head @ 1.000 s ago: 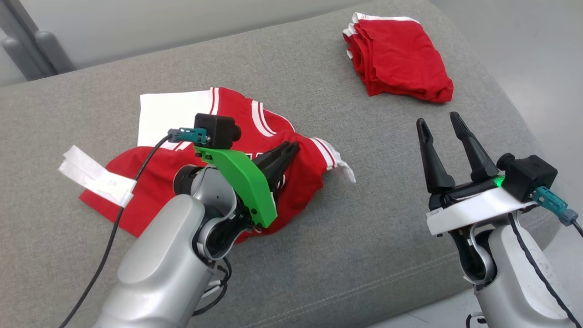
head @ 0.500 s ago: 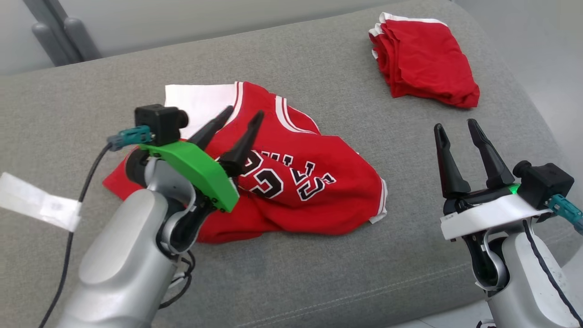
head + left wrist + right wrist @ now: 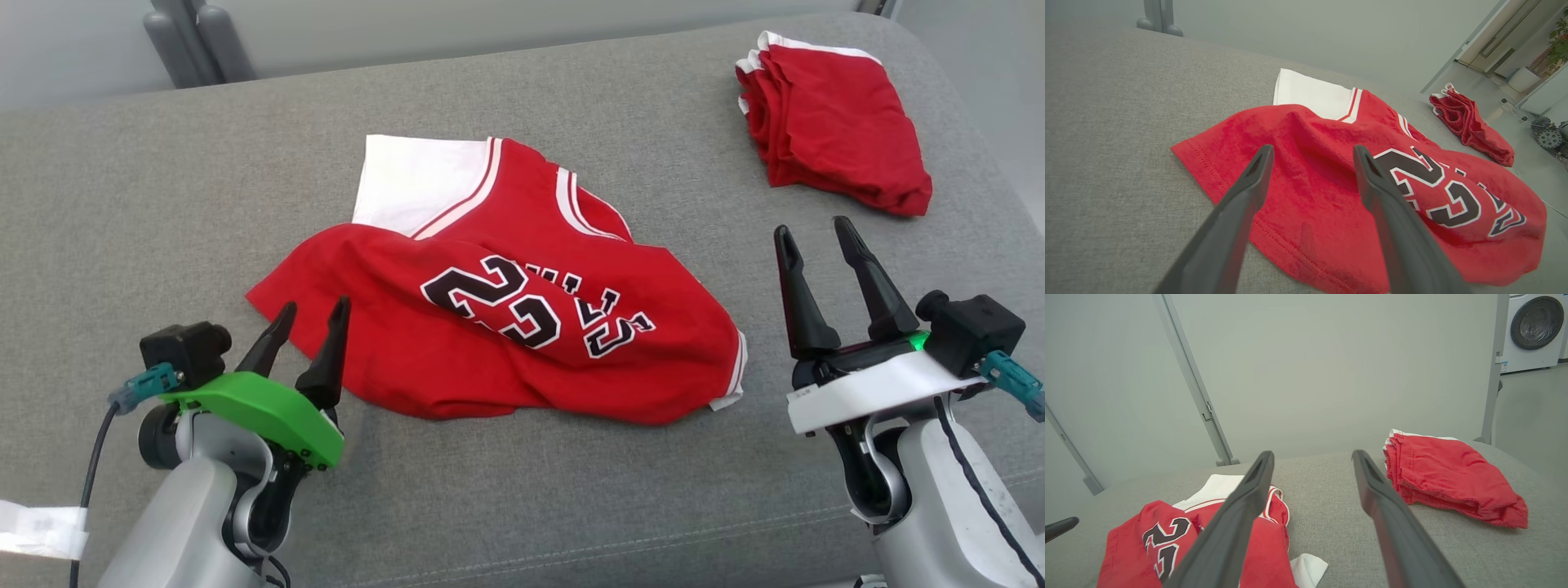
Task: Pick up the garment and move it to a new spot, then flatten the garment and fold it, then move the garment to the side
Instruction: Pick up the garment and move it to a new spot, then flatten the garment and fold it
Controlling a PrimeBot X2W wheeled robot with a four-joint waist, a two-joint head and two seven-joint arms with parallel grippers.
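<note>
The garment [image 3: 506,327] is a red jersey with a white panel and black-and-white digits, lying loosely spread and rumpled in the middle of the grey cushion [image 3: 163,204]. My left gripper [image 3: 314,304] stands open just off its near left hem, holding nothing. In the left wrist view the garment [image 3: 1310,134] lies just beyond the open left gripper [image 3: 1313,148]. My right gripper [image 3: 811,226] is open and empty to the right of the jersey, above the cushion. The right wrist view shows the garment [image 3: 1147,539] low on the left behind the open right gripper [image 3: 1312,453].
A folded red piece with white trim [image 3: 833,122] lies at the cushion's far right corner, also seen as the folded pile [image 3: 1445,473]. Grey frame legs [image 3: 196,41] stand behind the cushion. The cushion's rounded right edge drops to the floor. A washing machine [image 3: 1533,322] stands far off.
My left gripper opened, let go of the jersey and drew back toward the near left. The jersey now lies spread with its digits up. The head camera has shifted.
</note>
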